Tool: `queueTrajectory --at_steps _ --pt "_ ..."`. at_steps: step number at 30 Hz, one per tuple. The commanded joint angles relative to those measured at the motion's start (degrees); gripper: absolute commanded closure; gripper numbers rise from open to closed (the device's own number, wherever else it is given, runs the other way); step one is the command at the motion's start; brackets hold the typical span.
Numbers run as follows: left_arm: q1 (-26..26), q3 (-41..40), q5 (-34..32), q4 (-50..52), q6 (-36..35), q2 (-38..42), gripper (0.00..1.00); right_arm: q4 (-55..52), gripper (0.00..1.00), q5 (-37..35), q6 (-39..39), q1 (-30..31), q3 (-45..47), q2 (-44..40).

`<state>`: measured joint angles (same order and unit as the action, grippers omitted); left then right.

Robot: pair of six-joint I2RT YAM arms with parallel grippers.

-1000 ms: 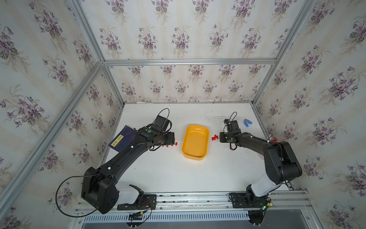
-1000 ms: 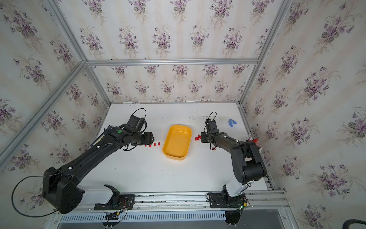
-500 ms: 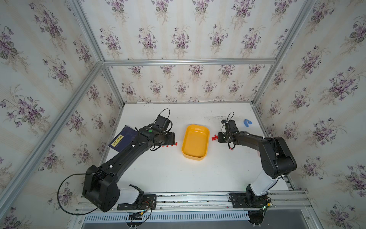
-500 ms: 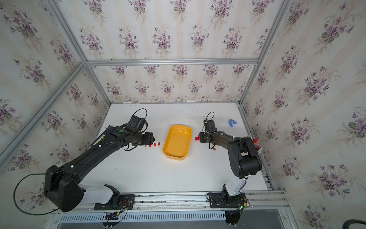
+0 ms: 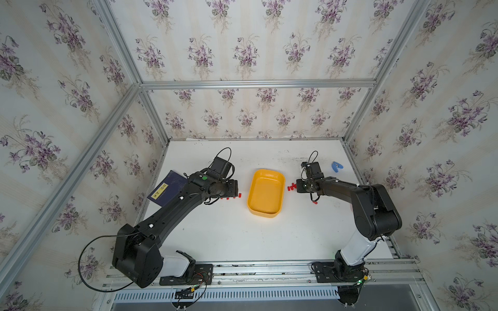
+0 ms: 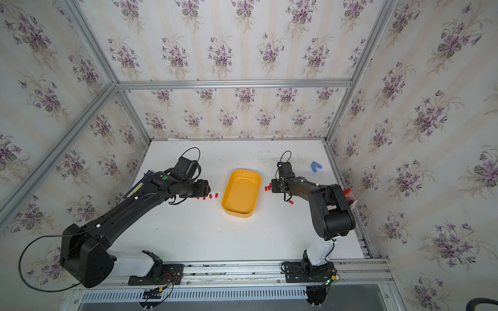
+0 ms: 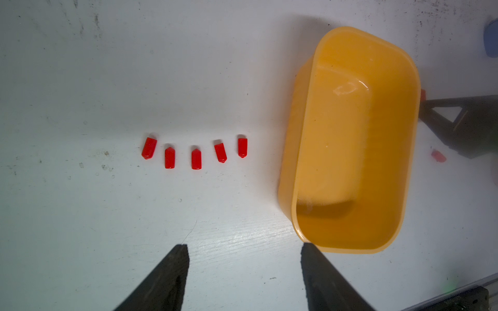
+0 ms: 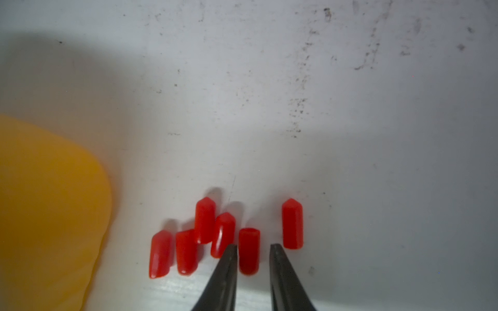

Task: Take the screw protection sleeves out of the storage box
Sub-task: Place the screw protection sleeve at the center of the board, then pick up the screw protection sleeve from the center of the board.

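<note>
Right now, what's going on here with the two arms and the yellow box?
The storage box is empty. The right gripper sits low beside it, jaws slightly apart around one sleeve that looks loose, part of a cluster of six on the table. The left gripper hovers open and empty near a row of five sleeves on the box's other side. One stray sleeve lies apart from that cluster.

Purple floral wallpaper walls, aluminium frame rails, scuffed white tabletop, even bright light
</note>
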<state>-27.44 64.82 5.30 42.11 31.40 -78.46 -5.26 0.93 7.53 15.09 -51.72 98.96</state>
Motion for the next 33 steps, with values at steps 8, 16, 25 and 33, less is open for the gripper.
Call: queueTrajectory --at_steps 8,16,25,33 --pt "0.0 0.1 0.0 -1.1 -0.5 0.3 0.3 -6.3 0.69 -1.7 0.6 0.0 1.6 -9.4" --pt "-0.1 -1.6 1.8 -3.0 0.1 0.9 0.3 -14.1 0.62 -3.6 10.2 -0.1 7.9 -20.3" --pt "-1.9 -3.0 2.9 -3.2 0.1 2.1 0.3 -15.8 0.6 -5.8 16.6 -0.7 8.3 -21.8" --pt "-1.9 -4.8 3.2 -2.6 0.5 4.5 0.3 -21.7 0.59 -9.7 17.9 -2.3 8.2 -19.3"
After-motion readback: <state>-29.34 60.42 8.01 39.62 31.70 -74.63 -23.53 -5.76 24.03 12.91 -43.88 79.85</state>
